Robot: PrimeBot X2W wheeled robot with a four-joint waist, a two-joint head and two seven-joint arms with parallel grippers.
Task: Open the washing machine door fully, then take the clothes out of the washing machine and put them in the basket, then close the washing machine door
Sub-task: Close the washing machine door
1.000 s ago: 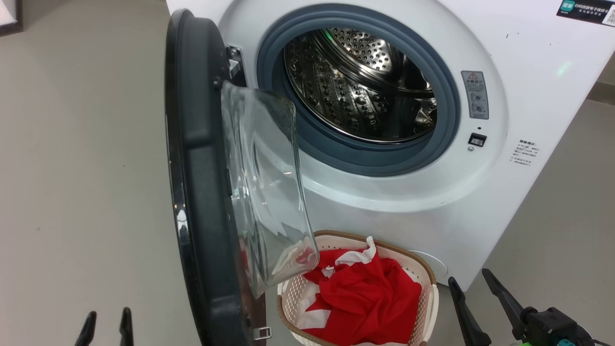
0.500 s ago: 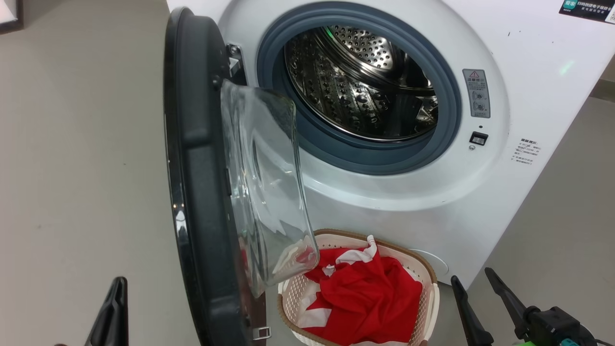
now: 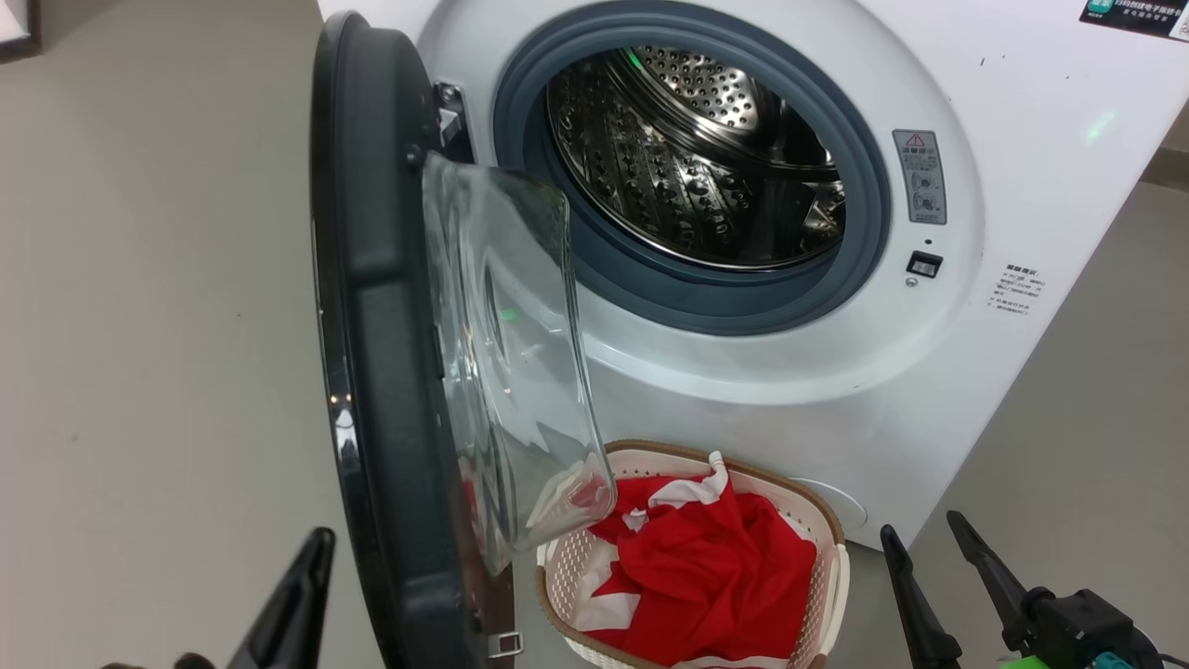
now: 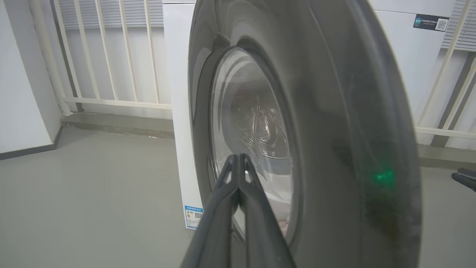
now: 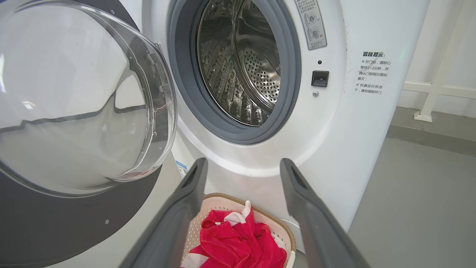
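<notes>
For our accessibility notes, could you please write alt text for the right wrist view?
The open right gripper points at the white washing machine, its door open and its drum looking empty. Below, red-and-white clothes lie in the basket.

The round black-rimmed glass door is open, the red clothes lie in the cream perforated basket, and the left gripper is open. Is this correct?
The left gripper is not open but shut, as the left wrist view shows. The open door and red clothes in the cream basket are right.
</notes>
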